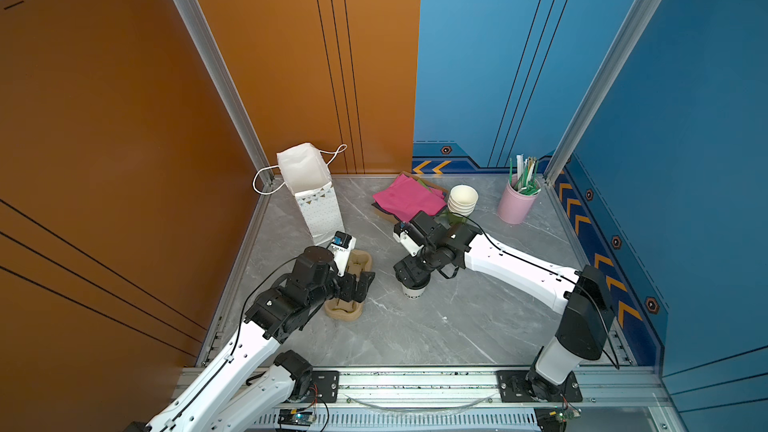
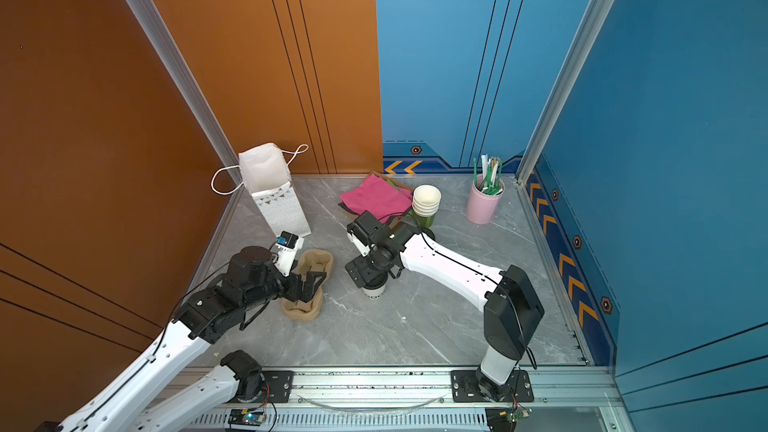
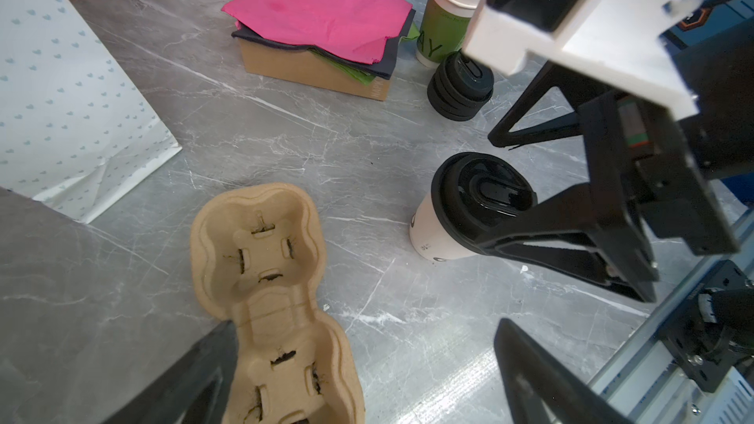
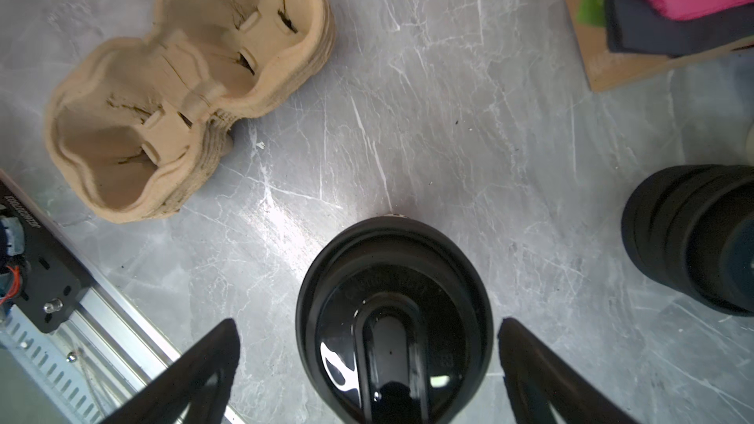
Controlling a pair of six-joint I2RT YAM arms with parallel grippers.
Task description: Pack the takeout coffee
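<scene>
Takeout coffee (image 3: 436,234) stands upright on the grey marble worktop (image 1: 457,326), lid on, near the middle. In both top views it is mostly hidden under the right arm's wrist, with only the white lower wall showing.

Right end effector (image 4: 367,322) is released. Its fingers are spread wide and straddle the black lid from above. Right wrist view shows a clear gap on one side; the other finger sits very close to the lid rim, and I cannot tell if it touches. No clamp on the cup.

Left end effector (image 3: 366,323) is also released and grasps nothing. It hangs over the brown pulp cup carrier (image 3: 265,254), one fingertip above the carrier's edge.

The carrier lies flat on the worktop with both of its pockets vacant, just left of the coffee and apart from it.

White paper bag (image 1: 316,205) stands upright and open at the back left, behind the carrier. Stack of black lids (image 3: 459,89) sits beyond the coffee, next to a stack of white cups (image 1: 462,200) with a green one at the bottom. Pink napkins (image 1: 409,199) lie on a cardboard box beside that stack. Pink holder with straws (image 1: 515,203) stands at the back right.
</scene>
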